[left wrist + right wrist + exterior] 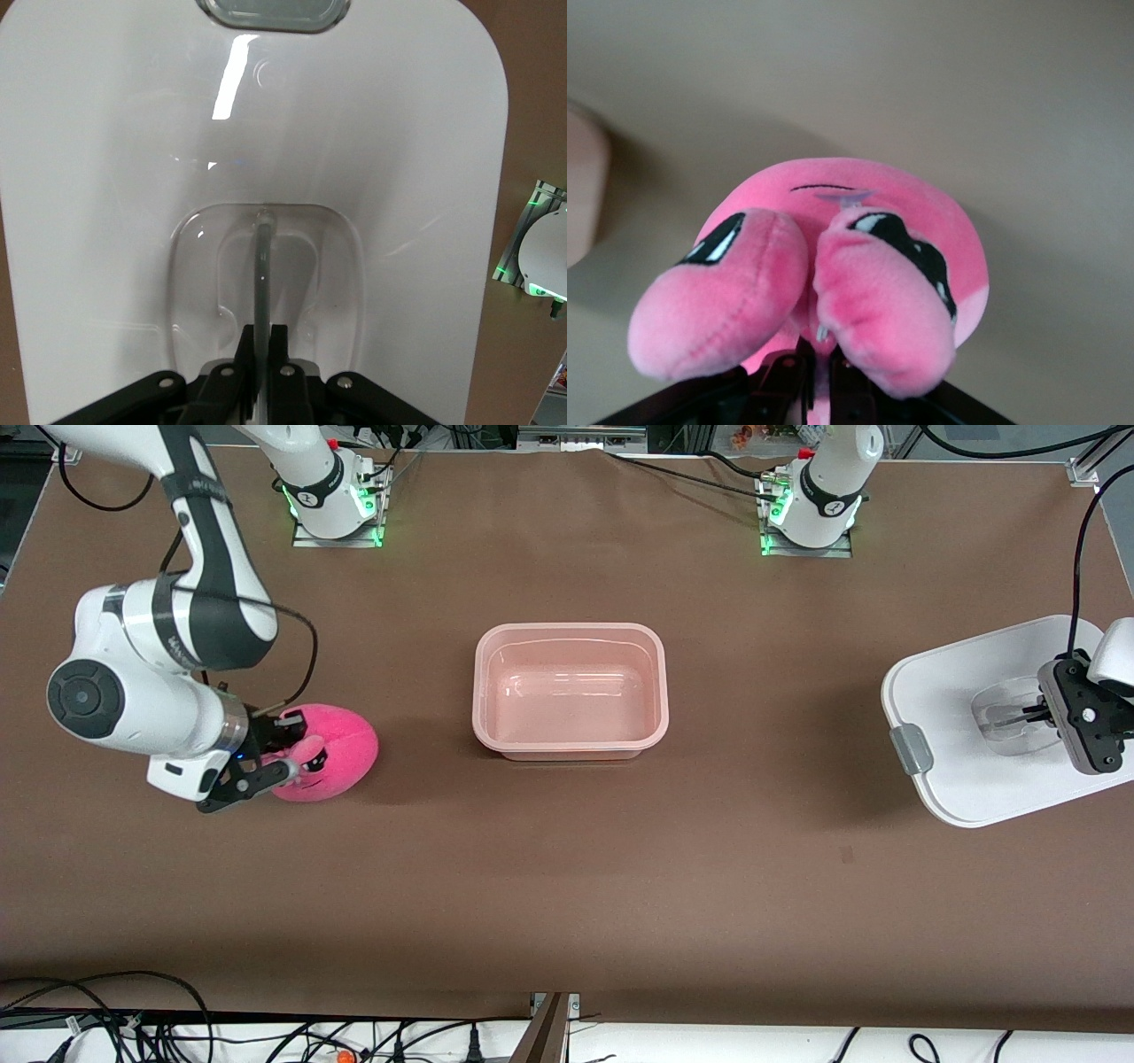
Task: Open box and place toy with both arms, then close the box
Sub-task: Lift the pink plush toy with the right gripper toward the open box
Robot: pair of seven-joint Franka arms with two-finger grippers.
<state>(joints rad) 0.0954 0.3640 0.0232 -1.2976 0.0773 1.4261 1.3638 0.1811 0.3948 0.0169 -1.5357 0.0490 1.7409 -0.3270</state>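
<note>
The box's pinkish base [571,691] stands open in the middle of the table. Its white lid [966,717] is off the base, at the left arm's end of the table. My left gripper [1036,713] is shut on the lid's clear centre handle [263,266]. One grey side clip [911,747] shows on the lid's edge. The hot-pink plush toy [328,751] is at the right arm's end of the table. My right gripper [285,755] is shut on the toy between its two ears [873,292], and the fingertips are buried in the plush.
The two arm bases [335,496] [811,509] stand along the table's edge farthest from the front camera. Cables lie along the table's near edge [177,1027].
</note>
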